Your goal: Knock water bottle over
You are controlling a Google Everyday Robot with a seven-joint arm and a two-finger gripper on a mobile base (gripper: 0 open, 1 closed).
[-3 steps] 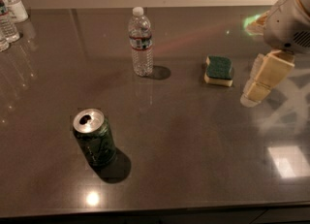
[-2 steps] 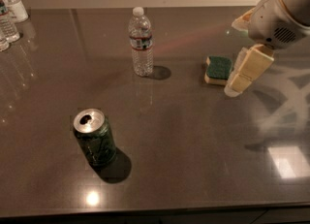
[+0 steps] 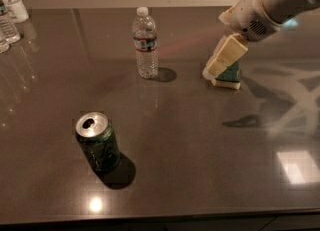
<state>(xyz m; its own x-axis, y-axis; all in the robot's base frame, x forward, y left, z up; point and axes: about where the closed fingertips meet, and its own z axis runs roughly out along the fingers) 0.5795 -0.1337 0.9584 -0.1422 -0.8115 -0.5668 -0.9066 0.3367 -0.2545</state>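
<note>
— While it hangs over the table's [image 3: 200, 175] right side, where exactly is the gripper [image 3: 210, 71]?
— Right at the sponge [image 3: 231, 76]; it is open.
— And the water bottle [image 3: 145, 45]?
— Upright, capped, well to its left, with bare tabletop between. Green can [image 3: 97, 147] stands nearer the front edge, top opened.

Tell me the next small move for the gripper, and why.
Probably sweep the gripper sideways toward the water bottle, aiming near its label. The water bottle stands upright and untouched, while the gripper hangs by the sponge, well apart from the bottle, so it has to close that gap first.
</note>
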